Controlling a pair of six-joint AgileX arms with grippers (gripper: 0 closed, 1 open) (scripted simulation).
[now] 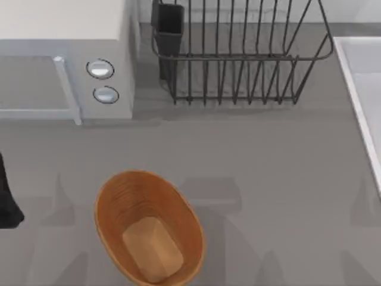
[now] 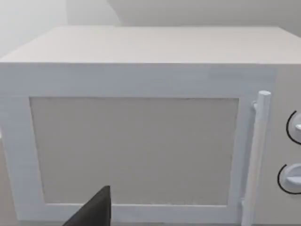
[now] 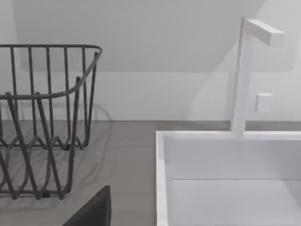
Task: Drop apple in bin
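The bin (image 1: 128, 196) is an oval orange-brown basket with ribbed walls and a tan bottom. It stands on the grey counter at the front, left of centre, and nothing lies in it. The apple is out of view. My left arm (image 1: 7, 199) is a dark shape at the table's left edge, level with the bin's far rim. A dark piece of my left gripper (image 2: 94, 212) faces the microwave door. A dark piece of my right gripper (image 3: 94, 209) points toward the gap between the rack and the sink.
A white microwave (image 1: 65, 59) with two knobs stands at the back left. A black wire dish rack (image 1: 238, 59) holding a dark cup stands at the back centre. A white sink (image 1: 363, 95) with a faucet (image 3: 242, 75) runs along the right edge.
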